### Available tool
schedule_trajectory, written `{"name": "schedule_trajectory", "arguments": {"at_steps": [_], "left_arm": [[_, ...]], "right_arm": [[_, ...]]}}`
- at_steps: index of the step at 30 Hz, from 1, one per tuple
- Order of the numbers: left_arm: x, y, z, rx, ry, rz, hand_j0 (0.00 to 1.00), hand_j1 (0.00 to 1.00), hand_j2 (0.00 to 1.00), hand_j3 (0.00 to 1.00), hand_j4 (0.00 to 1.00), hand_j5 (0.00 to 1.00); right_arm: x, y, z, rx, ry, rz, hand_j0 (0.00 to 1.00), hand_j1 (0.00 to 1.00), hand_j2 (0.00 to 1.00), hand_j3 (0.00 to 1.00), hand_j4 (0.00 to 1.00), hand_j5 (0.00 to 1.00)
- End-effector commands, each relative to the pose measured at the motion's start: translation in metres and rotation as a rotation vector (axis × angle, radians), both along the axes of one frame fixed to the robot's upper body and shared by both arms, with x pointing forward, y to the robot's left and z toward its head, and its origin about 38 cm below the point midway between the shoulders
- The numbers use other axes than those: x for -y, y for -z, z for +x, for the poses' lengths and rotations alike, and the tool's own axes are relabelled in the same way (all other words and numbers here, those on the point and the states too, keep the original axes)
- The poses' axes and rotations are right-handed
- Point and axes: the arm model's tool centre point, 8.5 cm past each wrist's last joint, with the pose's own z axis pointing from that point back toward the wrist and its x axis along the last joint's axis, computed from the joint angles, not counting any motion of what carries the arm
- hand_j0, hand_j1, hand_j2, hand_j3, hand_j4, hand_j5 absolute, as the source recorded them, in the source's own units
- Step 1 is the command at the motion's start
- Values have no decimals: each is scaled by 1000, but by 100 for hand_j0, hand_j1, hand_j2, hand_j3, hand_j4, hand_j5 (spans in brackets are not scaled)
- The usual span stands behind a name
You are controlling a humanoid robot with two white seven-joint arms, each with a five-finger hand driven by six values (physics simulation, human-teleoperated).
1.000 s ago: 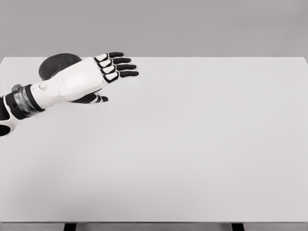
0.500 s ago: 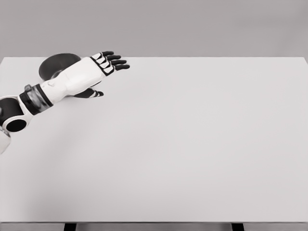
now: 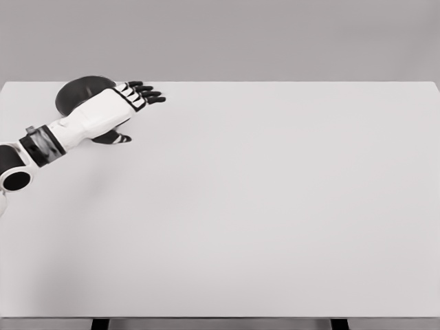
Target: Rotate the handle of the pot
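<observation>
Left hand [image 3: 113, 108] is reaching in from the lower left over the far-left corner of the white counter [image 3: 275, 206], back of the hand facing up. Its fingers [image 3: 146, 93] are lying stretched out and slightly apart, gripping nothing; thumb is poking out below the palm. The dark pot [image 3: 77, 93] is sitting at the counter's far-left edge, mostly hidden behind the hand and wrist; can't tell where its handle is pointing. No readable writing or labels are showing on anything.
</observation>
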Motion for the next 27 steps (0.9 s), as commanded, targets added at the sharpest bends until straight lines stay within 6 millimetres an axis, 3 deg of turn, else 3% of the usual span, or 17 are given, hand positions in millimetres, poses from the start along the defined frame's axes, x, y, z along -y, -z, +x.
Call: {"name": "schedule_trajectory", "arguments": {"at_steps": [1, 11, 18, 27], "left_arm": [[-6, 3, 1, -11, -17, -3, 100, 100, 100, 100, 100, 100], [-26, 3, 6, -16, -74, -4, 100, 100, 100, 100, 100, 100], [-28, 4, 6, -19, -80, -3, 100, 100, 100, 100, 100, 100], [-56, 12, 10, -47, -156, 8, 100, 100, 100, 100, 100, 100]], "right_arm": [[0, 0, 0, 0, 1, 0, 100, 100, 100, 100, 100, 100], [0, 0, 0, 0, 1, 0, 100, 100, 100, 100, 100, 100], [0, 0, 0, 0, 1, -2, 100, 100, 100, 100, 100, 100], [0, 0, 0, 0, 1, 0, 100, 100, 100, 100, 100, 100]]}}
